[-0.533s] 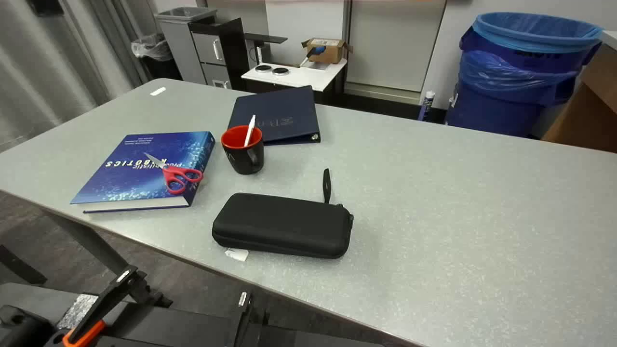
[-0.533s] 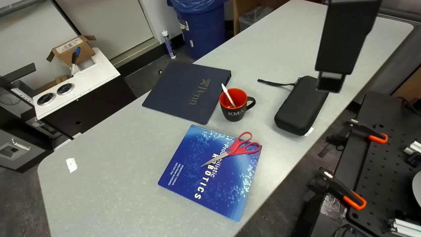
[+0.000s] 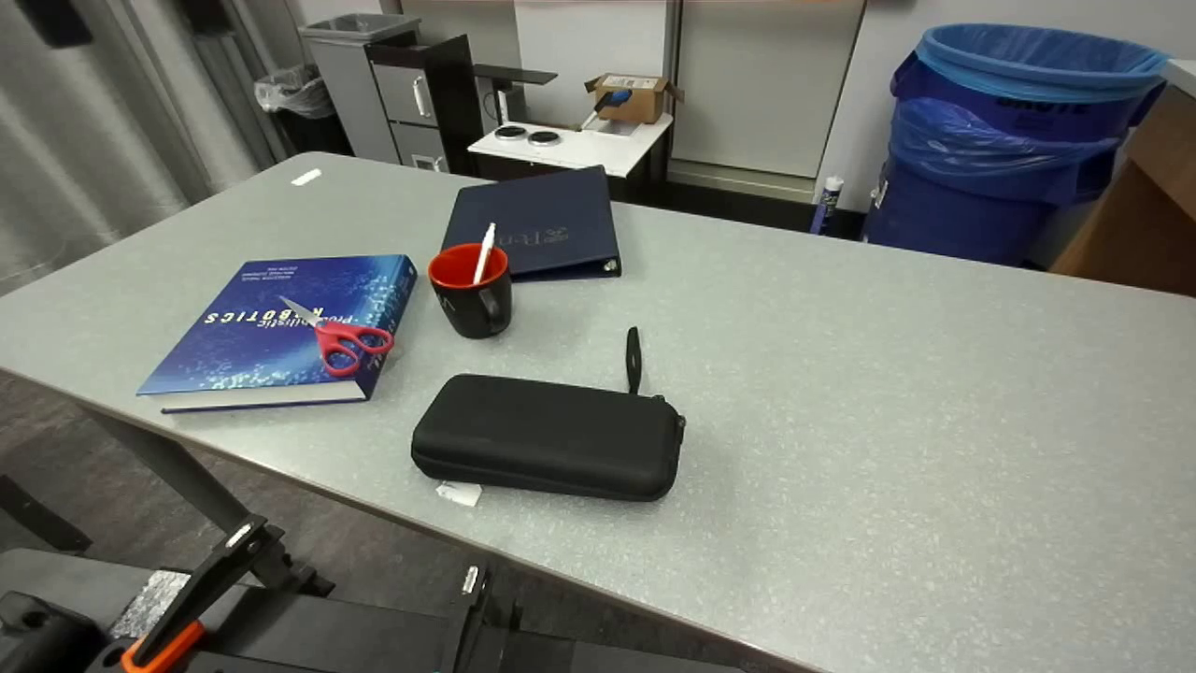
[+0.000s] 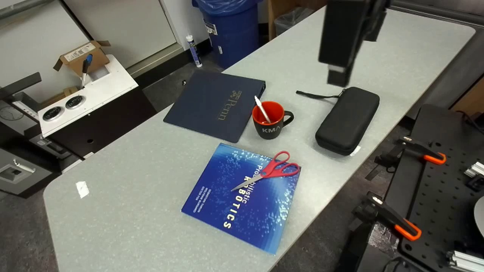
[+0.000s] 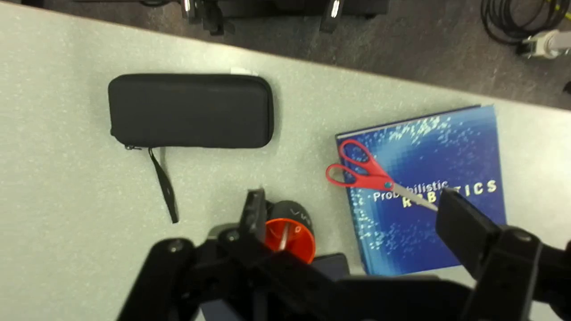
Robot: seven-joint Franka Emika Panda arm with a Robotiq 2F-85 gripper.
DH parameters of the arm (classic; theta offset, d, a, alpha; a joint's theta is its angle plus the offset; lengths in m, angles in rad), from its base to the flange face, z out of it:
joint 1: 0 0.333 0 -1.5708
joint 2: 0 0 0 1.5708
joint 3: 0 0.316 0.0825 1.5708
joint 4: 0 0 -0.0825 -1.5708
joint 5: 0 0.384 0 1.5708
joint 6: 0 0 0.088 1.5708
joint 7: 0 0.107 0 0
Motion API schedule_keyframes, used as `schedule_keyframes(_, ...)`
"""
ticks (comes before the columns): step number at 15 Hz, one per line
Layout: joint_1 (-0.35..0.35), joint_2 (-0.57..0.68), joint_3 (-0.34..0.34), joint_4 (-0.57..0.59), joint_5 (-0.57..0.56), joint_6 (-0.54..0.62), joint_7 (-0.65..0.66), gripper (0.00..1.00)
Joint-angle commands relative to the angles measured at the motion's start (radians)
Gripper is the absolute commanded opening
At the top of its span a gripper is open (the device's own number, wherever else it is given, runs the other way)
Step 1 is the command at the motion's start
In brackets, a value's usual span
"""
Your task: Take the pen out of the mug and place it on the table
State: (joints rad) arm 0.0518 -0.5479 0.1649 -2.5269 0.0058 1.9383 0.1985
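The white pen (image 3: 485,254) (image 4: 262,108) leans in the black mug (image 3: 488,307) (image 4: 268,131) with the red inside, its upper end above the rim, in both exterior views. The mug stands upright on the pale grey-green table (image 3: 841,402) (image 4: 124,204). In the wrist view the mug (image 5: 291,208) and pen (image 5: 284,237) are partly hidden behind the left finger. My gripper (image 5: 350,200) is open and empty, high above the table, fingers wide apart. Its fingertip shows blurred at the top of an exterior view (image 4: 339,76). Two dark blurred tips show in an exterior view's upper left corner (image 3: 131,21).
A blue book (image 4: 242,211) with red scissors (image 4: 275,170) on it lies beside the mug. A dark navy folder (image 4: 211,102) lies behind the mug. A black case (image 4: 348,121) with a strap lies near the table's front edge. Clamps (image 4: 389,215) stand beyond that edge.
My gripper has moved left in an exterior view and now clears the black case there. A second dark tip now shows in the other picture's upper left corner. The pen and mug have not moved.
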Motion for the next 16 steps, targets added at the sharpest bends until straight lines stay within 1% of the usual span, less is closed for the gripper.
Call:
schedule_keyframes(1, -0.084, 0.139, -0.025, 0.004, -0.076, 0.207, 0.088, 1.0)
schedule_keyframes(3, -0.127, 0.222, -0.031, 0.021, -0.124, 0.307, 0.142, 1.0)
schedule_keyframes(5, -0.151, 0.293, -0.042, 0.05, -0.143, 0.346, 0.19, 1.0)
schedule_keyframes(6, -0.138, 0.306, -0.056, 0.061, -0.109, 0.327, 0.175, 1.0)
schedule_keyframes(7, -0.123, 0.253, -0.062, 0.014, -0.113, 0.326, 0.14, 1.0)
schedule_keyframes(9, -0.123, 0.295, -0.072, 0.038, -0.112, 0.326, 0.149, 1.0)
schedule_keyframes(12, -0.122, 0.305, -0.072, 0.05, -0.112, 0.326, 0.154, 1.0)
schedule_keyframes(13, -0.123, 0.34, -0.069, 0.066, -0.116, 0.34, 0.166, 1.0)
schedule_keyframes(16, -0.142, 0.467, -0.074, 0.117, -0.142, 0.446, 0.229, 1.0)
